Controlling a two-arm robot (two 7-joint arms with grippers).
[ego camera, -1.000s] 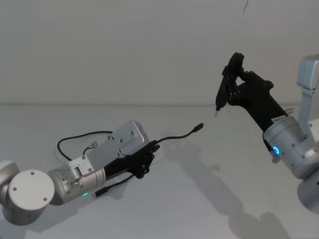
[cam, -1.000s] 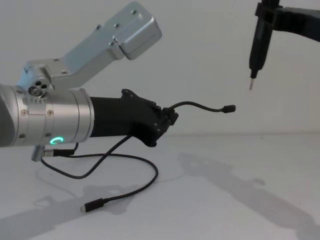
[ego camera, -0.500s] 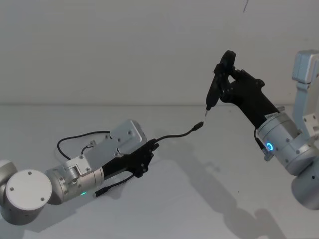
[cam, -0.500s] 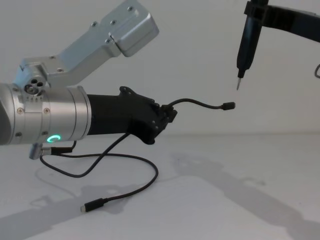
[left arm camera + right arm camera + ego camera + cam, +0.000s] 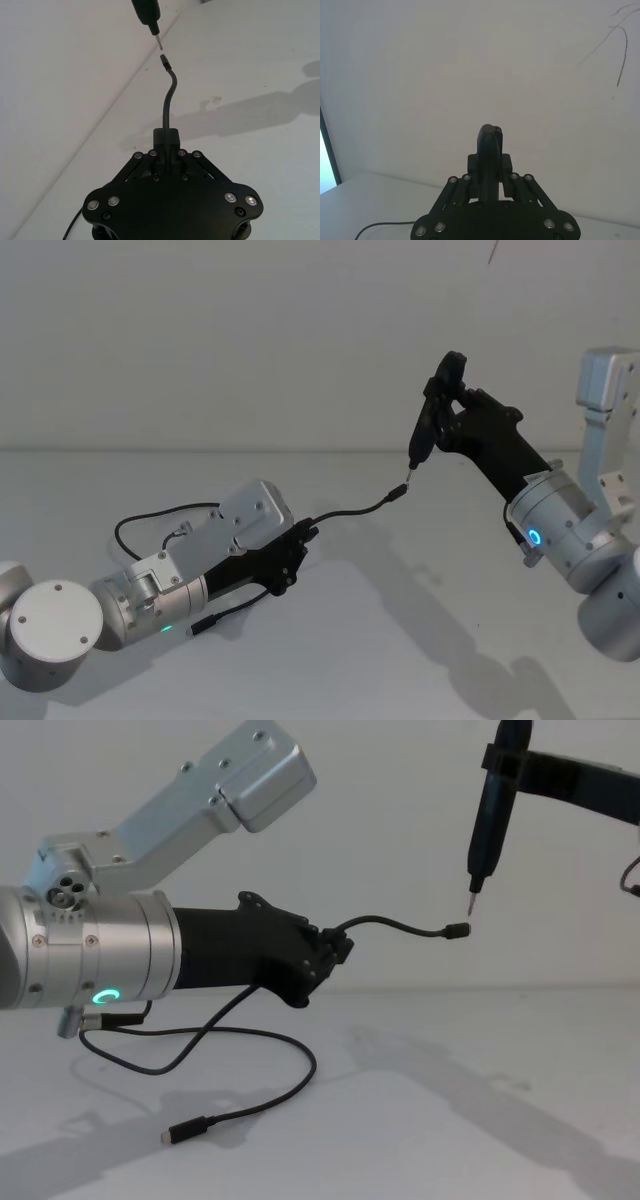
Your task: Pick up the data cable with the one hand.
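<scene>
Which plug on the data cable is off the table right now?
The plug that the left gripper holds up on the data cable, close to the stick tool tip. The other plug lies on the table below that arm.

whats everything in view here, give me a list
data cable: 1, black, one plug held up in the air close to the tool's metal tip with a small gap, the rest hanging to the table, other plug lying there
stick tool: 1, black with a thin metal tip, pointing down
table: 1, white, under both arms
wall: 1, white, behind
left gripper: 1, black, fingers shut on the data cable
right gripper: 1, black, raised, fingers shut on the stick tool
</scene>
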